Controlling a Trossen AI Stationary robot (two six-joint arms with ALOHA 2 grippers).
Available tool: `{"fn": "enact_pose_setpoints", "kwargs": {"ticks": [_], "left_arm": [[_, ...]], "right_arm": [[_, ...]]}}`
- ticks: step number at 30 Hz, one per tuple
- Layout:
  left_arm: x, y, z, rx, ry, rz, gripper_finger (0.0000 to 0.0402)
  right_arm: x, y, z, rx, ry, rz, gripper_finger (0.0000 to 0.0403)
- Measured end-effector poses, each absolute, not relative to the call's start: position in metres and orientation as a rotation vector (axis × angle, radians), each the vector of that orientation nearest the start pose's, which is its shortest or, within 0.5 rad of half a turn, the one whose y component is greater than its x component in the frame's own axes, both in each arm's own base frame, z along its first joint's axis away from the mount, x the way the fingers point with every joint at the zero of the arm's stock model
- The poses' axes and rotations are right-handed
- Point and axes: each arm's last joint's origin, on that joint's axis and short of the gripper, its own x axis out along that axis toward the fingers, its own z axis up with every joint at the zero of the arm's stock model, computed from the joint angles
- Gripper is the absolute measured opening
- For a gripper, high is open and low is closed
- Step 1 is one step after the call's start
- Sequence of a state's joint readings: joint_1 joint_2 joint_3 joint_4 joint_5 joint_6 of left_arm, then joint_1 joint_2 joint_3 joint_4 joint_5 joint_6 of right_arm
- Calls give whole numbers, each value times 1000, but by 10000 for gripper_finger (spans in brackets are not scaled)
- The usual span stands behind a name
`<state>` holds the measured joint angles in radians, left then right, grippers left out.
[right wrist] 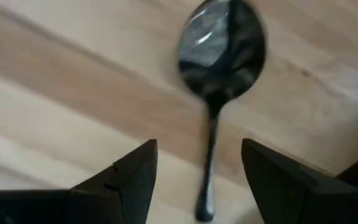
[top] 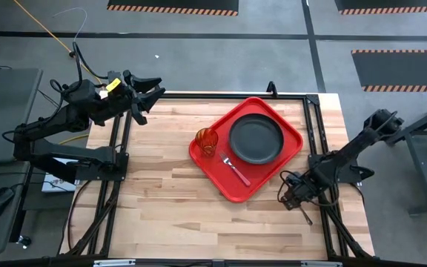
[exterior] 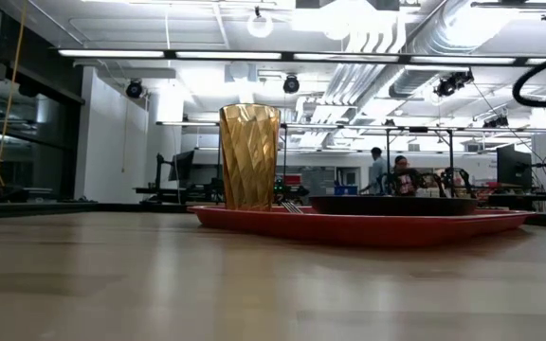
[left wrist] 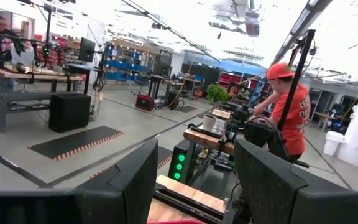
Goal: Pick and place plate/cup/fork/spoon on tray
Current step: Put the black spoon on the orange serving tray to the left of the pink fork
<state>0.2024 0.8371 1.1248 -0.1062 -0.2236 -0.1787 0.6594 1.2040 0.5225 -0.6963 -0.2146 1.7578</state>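
Glossy dark metal oval spoon (right wrist: 219,62) on matt pale wooden table (right wrist: 73,93); translucent faceted amber plastic cup (exterior: 249,156), upper centre.

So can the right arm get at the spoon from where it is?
Probably yes: the right gripper hangs open directly over the spoon, which lies on bare table with nothing between them.

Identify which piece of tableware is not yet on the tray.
The spoon. It lies on the bare wood beside the red tray, under the open right gripper. The plate, cup and fork are on the tray.
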Motion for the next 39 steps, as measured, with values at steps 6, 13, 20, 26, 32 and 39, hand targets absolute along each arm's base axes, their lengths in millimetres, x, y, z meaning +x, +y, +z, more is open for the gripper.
{"fn": "enact_pose_setpoints", "kwargs": {"ticks": [6,13,20,26,32,39], "left_arm": [[151,38,444,-178,-220,407,200],[151,38,444,-179,-220,407,200],[151,38,444,-179,-220,407,200],[149,37,445,-169,-233,412,200],[148,37,450,-158,-277,412,200],[147,37,452,-145,-290,412,200]], "right_arm": [[128,107,133,1049,1531,-689,219],[132,110,130,1023,1555,-724,105],[137,114,138,1002,1548,-694,16],[151,119,193,964,1497,-563,4],[200,116,240,981,1294,-452,2],[300,86,249,805,1132,-406,1]]}}
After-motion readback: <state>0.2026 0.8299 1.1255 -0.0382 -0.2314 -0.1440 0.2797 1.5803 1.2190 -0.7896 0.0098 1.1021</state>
